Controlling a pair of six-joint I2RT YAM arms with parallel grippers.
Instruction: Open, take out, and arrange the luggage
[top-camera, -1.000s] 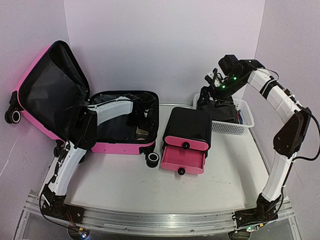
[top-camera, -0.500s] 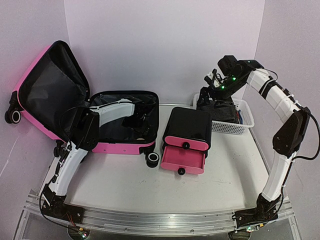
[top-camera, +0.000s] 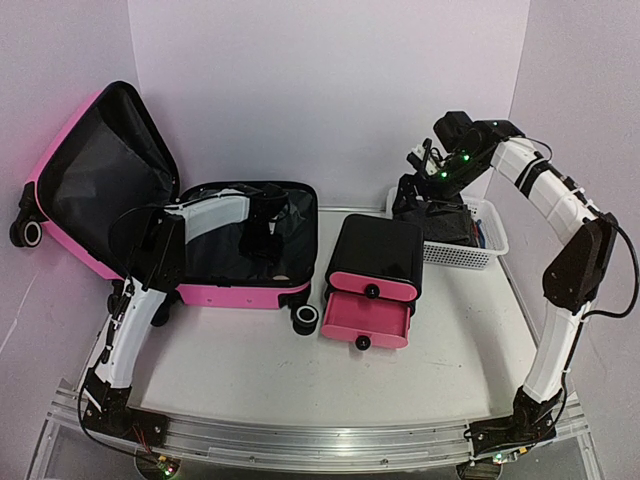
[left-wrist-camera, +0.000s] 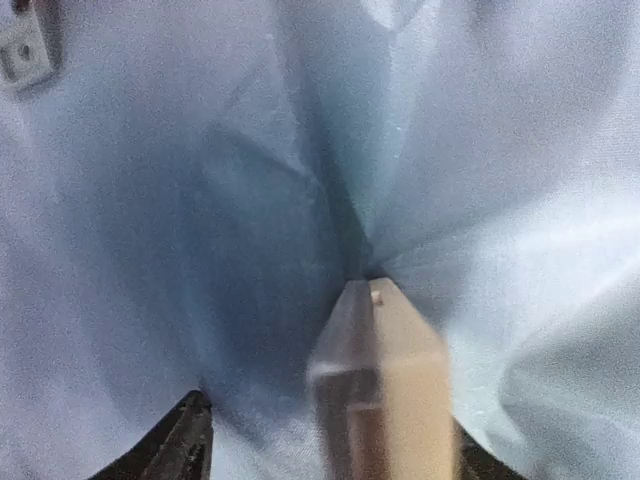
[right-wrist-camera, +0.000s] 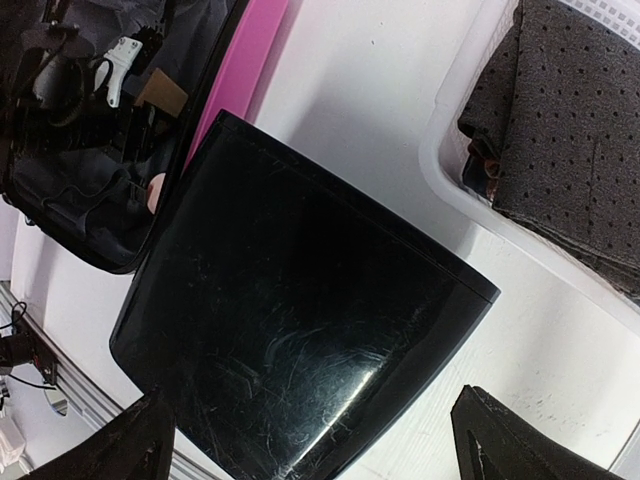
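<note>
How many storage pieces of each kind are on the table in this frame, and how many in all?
Suitcase: 1
Cabinet: 1
Basket: 1
Total: 3

Bright even light; luggage (top-camera: 232, 294) interior shadowed; left wrist view blurred.

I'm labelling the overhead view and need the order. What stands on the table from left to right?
pink luggage with its lid open → black cabinet with pink drawers → white mesh basket
</note>
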